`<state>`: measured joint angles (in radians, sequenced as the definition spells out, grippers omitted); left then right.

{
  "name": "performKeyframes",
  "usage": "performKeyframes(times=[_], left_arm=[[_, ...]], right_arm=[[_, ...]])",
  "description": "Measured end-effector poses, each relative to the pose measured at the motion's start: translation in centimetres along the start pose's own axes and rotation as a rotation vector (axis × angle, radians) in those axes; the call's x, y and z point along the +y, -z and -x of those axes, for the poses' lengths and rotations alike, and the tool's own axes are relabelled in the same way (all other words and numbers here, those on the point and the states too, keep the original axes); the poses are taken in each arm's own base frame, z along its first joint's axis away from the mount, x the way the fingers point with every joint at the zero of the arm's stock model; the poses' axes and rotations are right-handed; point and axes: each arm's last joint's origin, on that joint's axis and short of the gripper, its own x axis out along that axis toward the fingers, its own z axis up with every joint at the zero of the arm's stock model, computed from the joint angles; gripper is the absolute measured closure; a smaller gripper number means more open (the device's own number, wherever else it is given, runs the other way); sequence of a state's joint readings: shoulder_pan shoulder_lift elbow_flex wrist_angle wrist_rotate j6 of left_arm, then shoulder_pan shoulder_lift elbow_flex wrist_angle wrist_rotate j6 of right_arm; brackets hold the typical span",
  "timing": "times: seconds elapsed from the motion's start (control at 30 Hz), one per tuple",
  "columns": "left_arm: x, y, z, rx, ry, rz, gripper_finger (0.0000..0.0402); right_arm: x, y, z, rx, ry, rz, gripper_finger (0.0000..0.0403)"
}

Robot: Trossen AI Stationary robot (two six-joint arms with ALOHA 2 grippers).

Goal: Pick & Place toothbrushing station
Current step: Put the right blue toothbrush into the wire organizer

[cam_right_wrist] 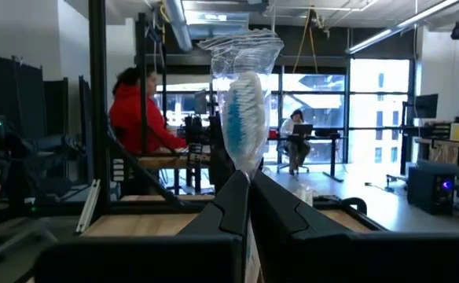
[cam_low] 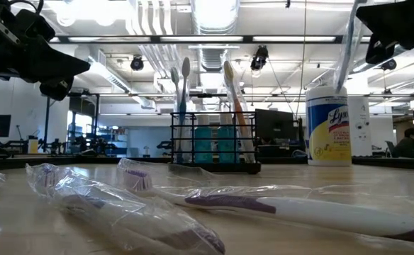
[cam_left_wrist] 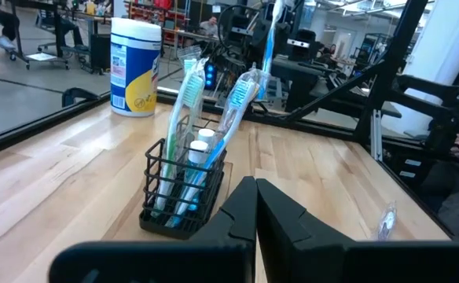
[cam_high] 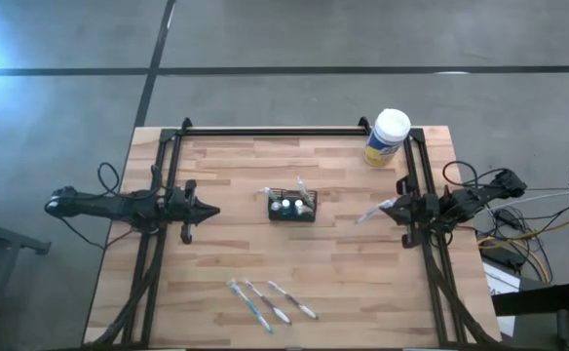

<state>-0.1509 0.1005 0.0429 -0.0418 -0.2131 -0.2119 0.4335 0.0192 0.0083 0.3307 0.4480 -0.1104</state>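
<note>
Your black wire-mesh basket [cam_high: 292, 208] sits near the middle of the table [cam_high: 226, 273], with two small white-capped bottles standing in it and a few wrapped toothbrushes [cam_left_wrist: 184, 118] leaning up out of its corners. From the low view you can see those brushes [cam_low: 180, 92] rising well above the basket rim [cam_low: 214, 142].

One more wrapped toothbrush [cam_right_wrist: 244, 126] is not in the basket: your right gripper [cam_high: 394, 208] has its fingers clamped on the handle, bristle head pointing away from the wrist, wrapper flaring above it. That gripper is held above the table's right side, well apart from the basket and to its right, with the brush tip [cam_high: 367, 214] aimed toward the basket.

Your left gripper [cam_high: 209, 210] hangs on the basket's other side, near it but not touching, its fingers pressed together on nothing [cam_left_wrist: 255, 212].

Three more wrapped toothbrushes [cam_high: 270, 302] lie flat near the front edge of the table, well apart from both grippers. A white-lidded, yellow-labelled canister [cam_high: 388, 137] stands at the far right corner.
</note>
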Motion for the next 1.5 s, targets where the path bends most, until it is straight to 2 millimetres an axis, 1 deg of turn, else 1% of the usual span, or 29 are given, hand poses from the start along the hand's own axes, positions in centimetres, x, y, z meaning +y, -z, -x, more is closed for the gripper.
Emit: performKeyframes(times=[0.13, 0.3, 0.47, 0.6, 0.7, 0.83, 1.0, 1.13, 1.23, 1.37, 1.5], left_arm=[[0.0, 0.0, 0.0, 0.000, 0.000, 0.000, 0.0396], [0.0, 0.0, 0.0, -0.001, -0.001, 0.000, 0.0396], [0.1, -0.1, 0.0, -0.009, -0.022, 0.001, 0.0396], [0.1, -0.1, 0.0, -0.011, -0.031, 0.001, 0.0396], [0.1, -0.1, 0.0, -0.016, -0.052, 0.002, 0.0396], [0.2, -0.1, 0.0, -0.021, -0.071, 0.002, 0.0396], [0.2, -0.1, 0.0, -0.022, -0.074, 0.002, 0.0396], [0.2, -0.1, 0.0, -0.022, -0.074, 0.002, 0.0396], [0.2, 0.0, 0.0, -0.026, -0.075, 0.004, 0.0396], [0.2, 0.0, 0.0, -0.026, -0.075, 0.004, 0.0396], [0.2, 0.0, 0.0, -0.027, -0.074, 0.004, 0.0396]], right_arm=[[-0.1, 0.0, 0.1, 0.000, 0.010, -0.006, 0.0394], [-0.4, -0.3, 0.0, -0.022, 0.138, -0.026, 0.0394], [-0.2, -0.8, -0.5, -0.031, 0.136, -0.024, 0.0394], [0.1, -1.7, -1.4, 0.003, 0.140, 0.003, 0.0394], [0.5, -2.8, -2.5, 0.029, 0.138, 0.022, 0.0394], [1.1, -4.3, -4.6, 0.073, 0.146, 0.088, 0.0394], [1.6, -6.0, -7.6, 0.042, 0.176, 0.172, 0.0394], [1.5, -6.7, -9.8, 0.028, 0.152, 0.237, 0.0394], [0.6, -6.3, -11.1, 0.046, 0.150, 0.234, 0.0394], [-1.2, -4.4, -12.2, 0.114, 0.193, 0.201, 0.0394], [-2.4, -2.7, -12.9, 0.115, 0.220, 0.177, 0.0394]])
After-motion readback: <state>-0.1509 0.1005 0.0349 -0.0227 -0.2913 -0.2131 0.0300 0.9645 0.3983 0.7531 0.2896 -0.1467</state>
